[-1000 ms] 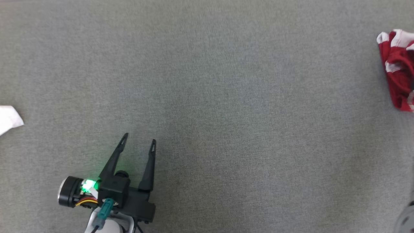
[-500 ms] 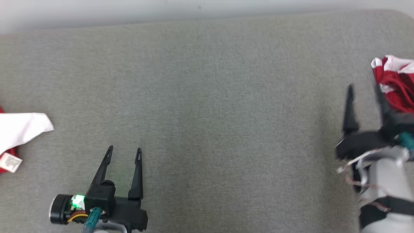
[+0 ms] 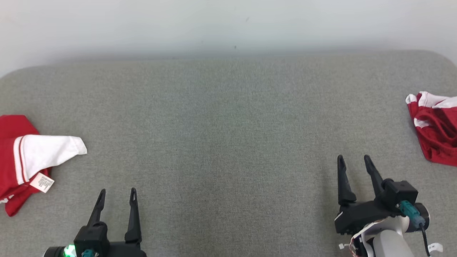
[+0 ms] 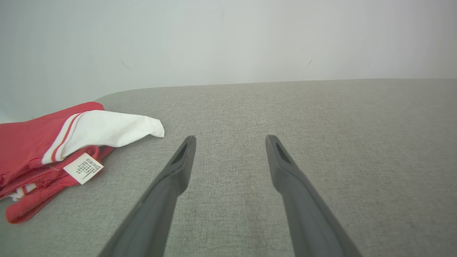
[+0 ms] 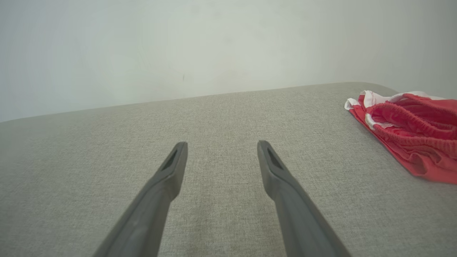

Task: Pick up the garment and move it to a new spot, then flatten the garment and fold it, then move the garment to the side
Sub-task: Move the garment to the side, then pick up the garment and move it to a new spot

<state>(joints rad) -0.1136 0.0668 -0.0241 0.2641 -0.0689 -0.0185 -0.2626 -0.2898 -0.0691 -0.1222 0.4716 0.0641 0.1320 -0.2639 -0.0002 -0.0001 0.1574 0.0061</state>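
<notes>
My left gripper [image 3: 117,191] and right gripper [image 3: 353,157] both stand spread wide and empty above the grey fabric surface [image 3: 228,125]. I see a red-and-white garment [image 3: 39,153] lying far left and a crumpled red garment [image 3: 435,135] far right.

A: Where do the clothes lie?
B: Both on the padded surface [image 3: 228,117]. The left garment [image 3: 21,157] lies well left of the fingers of the left gripper [image 3: 117,191], mostly ahead of their tips. The right garment [image 3: 435,132] lies right of the fingers of the right gripper [image 3: 353,157], ahead of them too.
A: And past the fingertips?
B: The surface runs on to its far edge, with the wall [image 3: 228,25] behind it.
</notes>
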